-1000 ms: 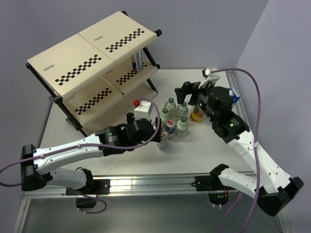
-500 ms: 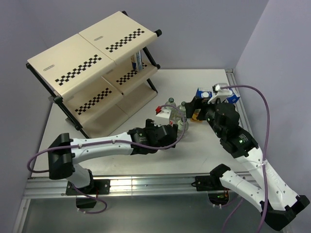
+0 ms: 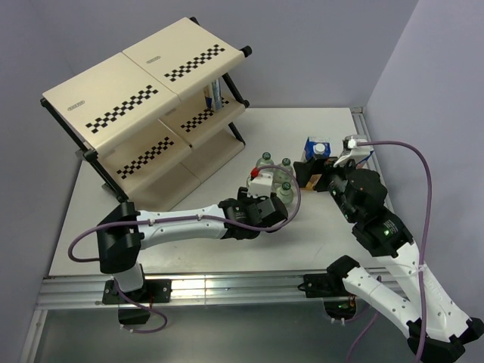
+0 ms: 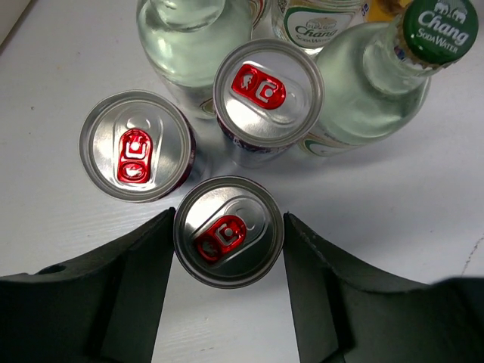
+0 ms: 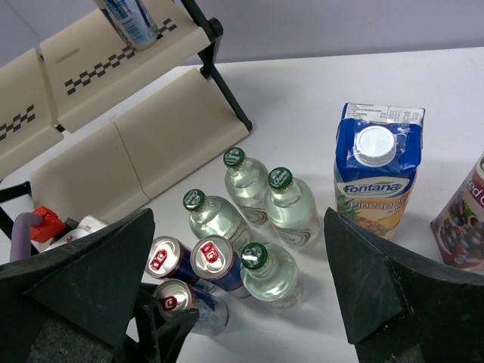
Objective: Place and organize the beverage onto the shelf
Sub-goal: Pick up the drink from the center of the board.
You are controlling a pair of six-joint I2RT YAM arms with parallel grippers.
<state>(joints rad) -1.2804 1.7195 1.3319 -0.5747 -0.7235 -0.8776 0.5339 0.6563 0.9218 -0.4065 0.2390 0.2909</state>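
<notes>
In the left wrist view my left gripper (image 4: 229,219) is closing on the nearest slim can (image 4: 228,231), one finger on each side of its silver top. Two more cans (image 4: 136,145) (image 4: 268,82) stand just beyond it, against clear green-capped bottles (image 4: 370,83). From above, the left wrist (image 3: 257,208) covers the cans. My right gripper (image 5: 238,215) hangs open to the right of the cluster of several bottles (image 5: 266,276), holding nothing. The pineapple carton (image 5: 376,170) and the grape carton (image 5: 465,219) stand to its right. One can (image 5: 130,19) stands on the shelf (image 3: 144,98).
The shelf's black frame leg (image 5: 227,83) reaches down toward the bottles. The table's back edge (image 3: 361,121) lies behind the pineapple carton (image 3: 318,147). Purple cables (image 3: 420,197) loop off both arms.
My left arm has reached right to the cans and its jaws have narrowed onto the nearest one. The right arm has drawn back to the right with its jaws still wide.
</notes>
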